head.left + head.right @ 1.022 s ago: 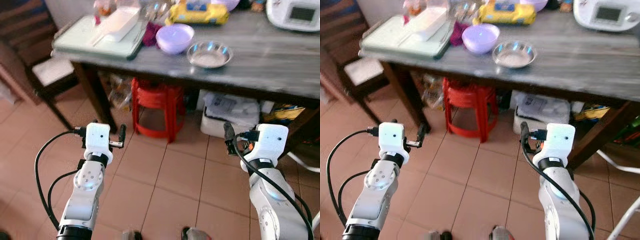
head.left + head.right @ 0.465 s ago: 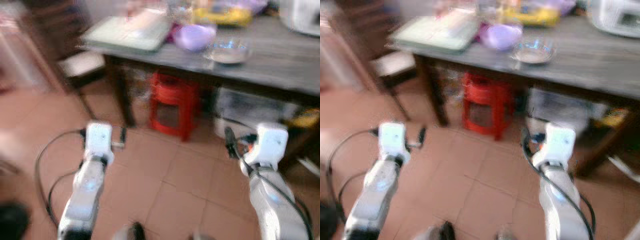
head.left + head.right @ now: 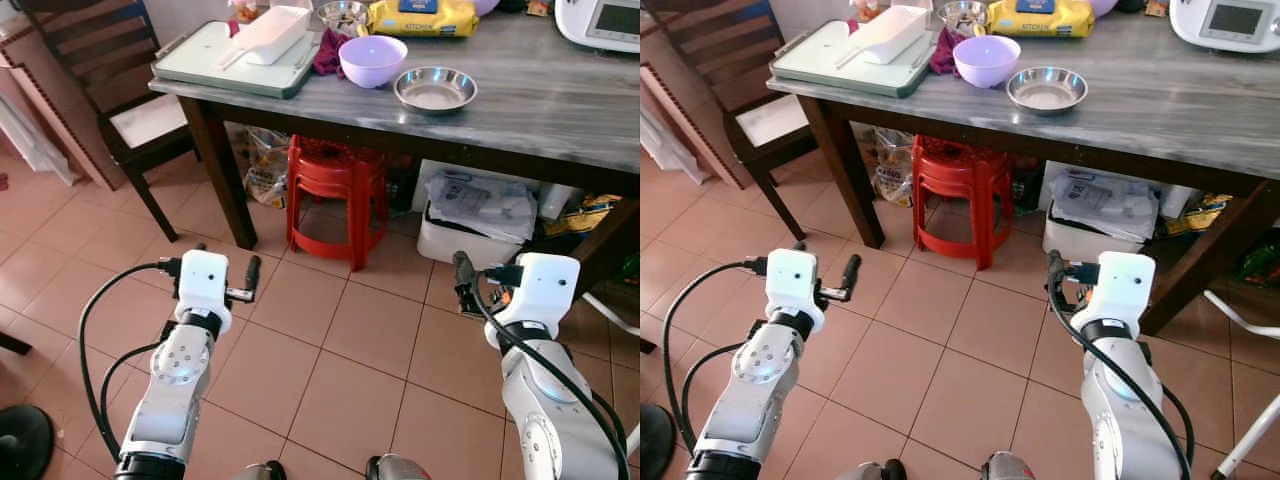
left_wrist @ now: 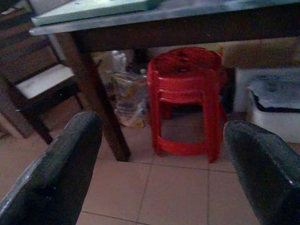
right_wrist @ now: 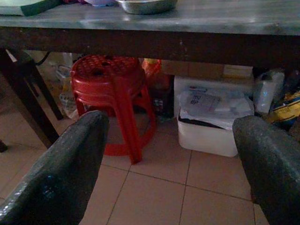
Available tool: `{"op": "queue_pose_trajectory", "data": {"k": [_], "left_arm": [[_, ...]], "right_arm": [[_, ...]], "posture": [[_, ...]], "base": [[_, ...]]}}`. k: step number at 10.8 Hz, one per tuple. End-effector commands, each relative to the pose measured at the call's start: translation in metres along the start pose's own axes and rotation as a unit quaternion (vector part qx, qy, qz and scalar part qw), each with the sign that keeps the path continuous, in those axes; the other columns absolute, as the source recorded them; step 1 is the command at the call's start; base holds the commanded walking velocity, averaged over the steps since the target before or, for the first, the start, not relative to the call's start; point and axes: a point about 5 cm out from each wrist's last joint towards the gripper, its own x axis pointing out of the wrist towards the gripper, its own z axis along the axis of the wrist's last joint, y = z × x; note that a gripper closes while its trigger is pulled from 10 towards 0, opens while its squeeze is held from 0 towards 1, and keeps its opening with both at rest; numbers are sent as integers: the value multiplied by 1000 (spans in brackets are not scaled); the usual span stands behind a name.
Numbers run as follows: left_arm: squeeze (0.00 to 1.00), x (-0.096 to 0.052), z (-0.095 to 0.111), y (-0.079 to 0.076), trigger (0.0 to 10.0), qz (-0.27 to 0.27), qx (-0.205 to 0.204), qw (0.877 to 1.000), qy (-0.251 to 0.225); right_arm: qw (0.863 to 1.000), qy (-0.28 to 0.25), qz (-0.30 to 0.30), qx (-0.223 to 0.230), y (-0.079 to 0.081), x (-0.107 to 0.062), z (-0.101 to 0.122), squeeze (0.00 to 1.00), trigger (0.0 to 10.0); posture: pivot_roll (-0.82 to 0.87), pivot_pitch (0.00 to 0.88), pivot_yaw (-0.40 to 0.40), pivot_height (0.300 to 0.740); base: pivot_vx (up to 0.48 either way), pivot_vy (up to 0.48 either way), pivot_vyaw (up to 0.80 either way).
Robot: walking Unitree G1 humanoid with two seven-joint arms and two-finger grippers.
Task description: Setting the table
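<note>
A grey wooden table [image 3: 560,95] stands ahead of me. On it are a purple bowl [image 3: 372,58], a shallow steel bowl [image 3: 434,89], a small steel bowl [image 3: 343,13] and a green tray [image 3: 200,62] with a white container [image 3: 270,32]. Both my arms are held low over the tiled floor, short of the table. My left gripper [image 4: 159,178] is open, its fingers [image 4: 56,173] wide apart with nothing between them. My right gripper [image 5: 168,164] is open too and empty, with one finger [image 3: 462,278] seen from above.
Stacked red stools [image 3: 337,195] and a white box [image 3: 480,215] with papers sit under the table. A dark wooden chair [image 3: 120,100] stands at the table's left end. A yellow package [image 3: 423,16] and a white appliance [image 3: 603,20] are at the table's back.
The whole picture has shifted and cleared after a blur: the camera moved, showing slightly less of the table top and more of the chair. Both arms hold the same pose, fingers apart.
</note>
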Motion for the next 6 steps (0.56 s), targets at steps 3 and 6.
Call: {"op": "queue_pose_trajectory", "data": {"k": [3,6], "left_arm": [[0,-1,4,-2,10000,-27,-7,1000,-11],[0,-2,3,-3,10000,-37,-15,999,-8]], "right_arm": [[1000,2,-2,-1,0,1,1,0,10000],[1000,2,0,-4,2,1,0,0,10000]], "posture": [[-206,156,69,740],[-205,157,69,740]], "base": [[0,0,-479],[0,0,-748]]}}
